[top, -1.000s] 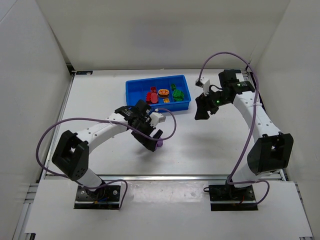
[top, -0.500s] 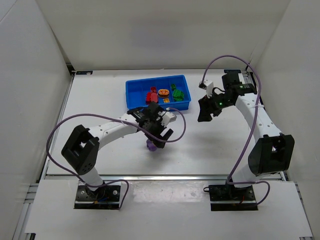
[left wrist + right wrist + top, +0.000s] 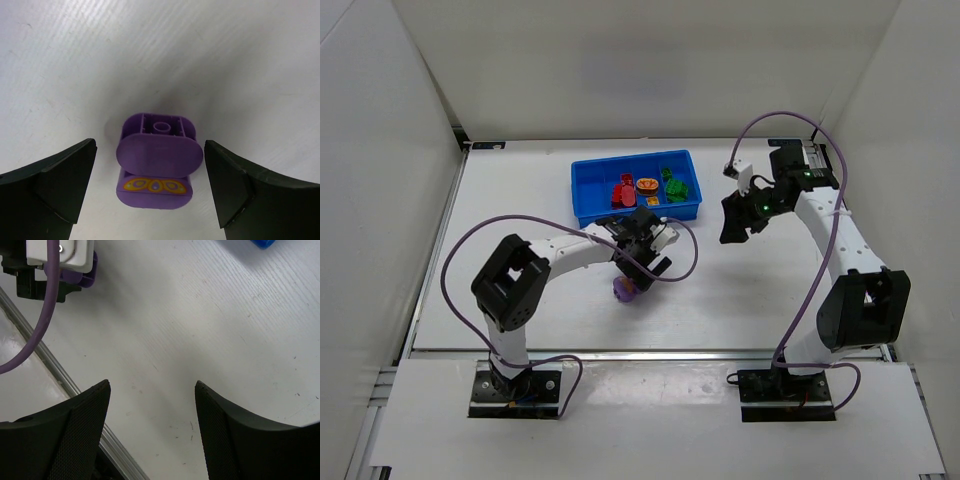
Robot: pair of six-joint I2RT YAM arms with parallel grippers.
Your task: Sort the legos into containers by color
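Lying on the table (image 3: 520, 210): one purple lego (image 3: 159, 167), rounded, with a yellow pattern on one face. It is out on the bare white top, on the near side of the blue tray (image 3: 582, 192) and apart from it.

Left gripper (image 3: 150, 172): wide open. One black finger is on each side of the purple lego, and there is a gap on both sides. It is not touching the lego and has hold of nothing.

Left arm from above: it bends in from the left, and the left gripper (image 3: 638, 268) hangs right over the purple lego (image 3: 625, 290).

Right gripper (image 3: 152, 405): partly open. Only bare table shows between its two fingers, so it holds nothing.

Right arm from above: the right gripper (image 3: 730, 228) is up off the table, to the right of the blue tray and well apart from the purple lego.

Blue tray: it sits near the far side of the table. A small blue corner (image 3: 262, 244) of it shows at the top of the right wrist view.

Inside the tray: red legos (image 3: 623, 190), then orange legos (image 3: 647, 186), then green legos (image 3: 674, 186), going left to right, each colour in its own bunch.
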